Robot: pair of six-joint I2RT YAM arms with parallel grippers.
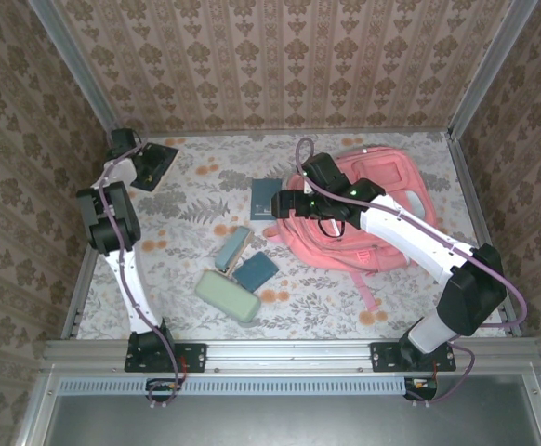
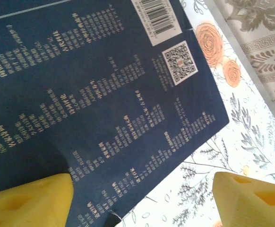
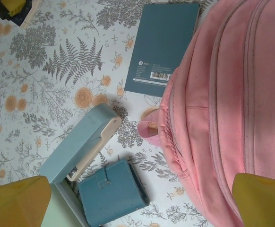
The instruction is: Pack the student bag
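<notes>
A dark blue book [image 2: 95, 109], barcode [image 2: 158, 19] at twelve o'clock, lies on floral cloth [image 2: 251, 142]; left gripper [image 2: 142, 203] at six o'clock, jaws spread.

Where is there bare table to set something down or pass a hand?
Bare: the far strip between the dark book and the student bag; the left side between the left arm and the pencil case; the near edge in front of the bag. Crowded: the centre, where teal notebook, light blue stapler, teal wallet and pencil case cluster beside the bag.
</notes>
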